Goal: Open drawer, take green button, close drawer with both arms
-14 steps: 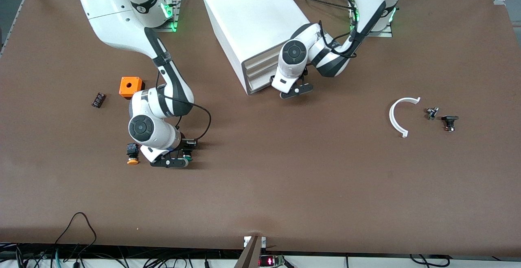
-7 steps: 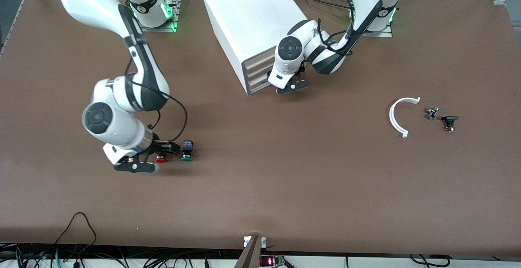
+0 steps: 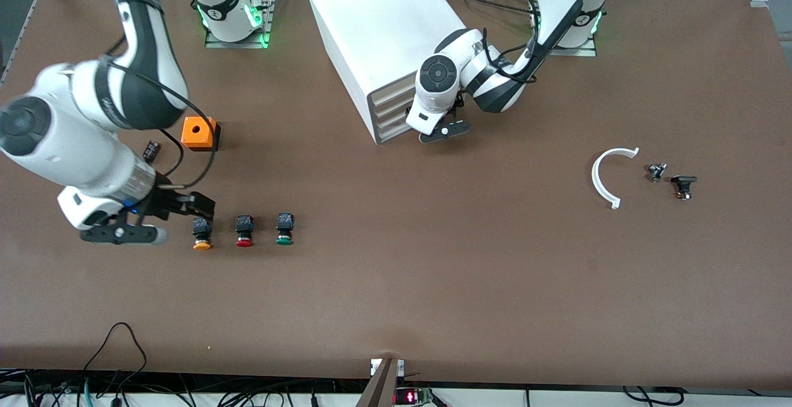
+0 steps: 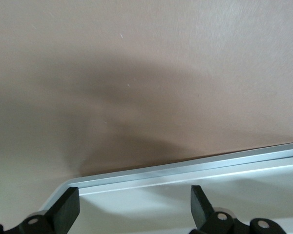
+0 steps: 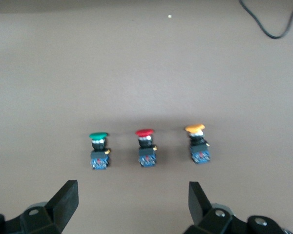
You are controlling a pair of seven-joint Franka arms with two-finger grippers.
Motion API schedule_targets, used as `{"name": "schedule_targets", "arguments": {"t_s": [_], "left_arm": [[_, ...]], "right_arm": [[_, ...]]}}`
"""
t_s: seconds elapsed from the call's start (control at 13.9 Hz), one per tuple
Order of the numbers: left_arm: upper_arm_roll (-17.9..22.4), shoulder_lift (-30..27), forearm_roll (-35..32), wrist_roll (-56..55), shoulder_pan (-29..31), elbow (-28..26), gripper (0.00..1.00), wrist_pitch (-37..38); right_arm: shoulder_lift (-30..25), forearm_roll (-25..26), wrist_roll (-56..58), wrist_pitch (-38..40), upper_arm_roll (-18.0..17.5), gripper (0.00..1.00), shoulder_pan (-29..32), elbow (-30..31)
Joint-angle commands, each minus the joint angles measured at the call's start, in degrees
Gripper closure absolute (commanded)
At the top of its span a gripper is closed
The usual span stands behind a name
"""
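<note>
Over the last second the right arm lifts away from the row of buttons and swings toward its own end of the table, and the small push button with a round green cap and dark square body [image 3: 284, 229] now lies free on the brown table [image 3: 433, 283], the one of a row of three toward the left arm's end, beside a red-capped button [image 3: 244, 231] and an orange-capped button [image 3: 201, 234]. In the same second the left arm stays nearly still at the white box cabinet [image 3: 383, 36]. The taking step therefore looks done, and the shallow white plastic drawer with a cream front edge [image 3: 396, 124] appears pushed nearly flush, so closing seems almost finished.

The right gripper [image 5: 132, 204] hovers above the table near the orange-capped button, its fingers spread wide and holding nothing. The left gripper [image 4: 134, 207] is at the cabinet's front, fingers apart and empty, over the drawer's pale rim; whether they press on it cannot be told.

An orange block with a hole [image 3: 198, 133] sits farther from the front camera than the buttons.
</note>
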State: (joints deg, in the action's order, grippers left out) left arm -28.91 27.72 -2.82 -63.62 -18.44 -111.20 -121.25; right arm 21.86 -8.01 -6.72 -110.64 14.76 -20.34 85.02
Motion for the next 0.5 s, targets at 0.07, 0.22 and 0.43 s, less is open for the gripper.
{"name": "schedule_targets", "arguments": {"t_s": [0.07, 0.22, 0.43], "left_arm": [[0.26, -1.35, -0.07, 12.34, 5.85, 12.12, 0.0, 17.24], [0.17, -1.87, -3.22, 19.55, 8.85, 16.44, 0.0, 21.57], [0.09, -3.89, -8.16, 31.05, 13.23, 20.84, 0.0, 23.78]], "right_arm": [[-8.56, 3.96, 0.4, 5.51, -7.46, 0.0, 9.61, 3.56], [-13.04, 6.69, 0.39, 6.65, -11.66, 0.0, 14.08, 5.59], [-19.29, 9.77, 0.04, 11.22, -17.04, 0.0, 19.19, 7.61]]}}
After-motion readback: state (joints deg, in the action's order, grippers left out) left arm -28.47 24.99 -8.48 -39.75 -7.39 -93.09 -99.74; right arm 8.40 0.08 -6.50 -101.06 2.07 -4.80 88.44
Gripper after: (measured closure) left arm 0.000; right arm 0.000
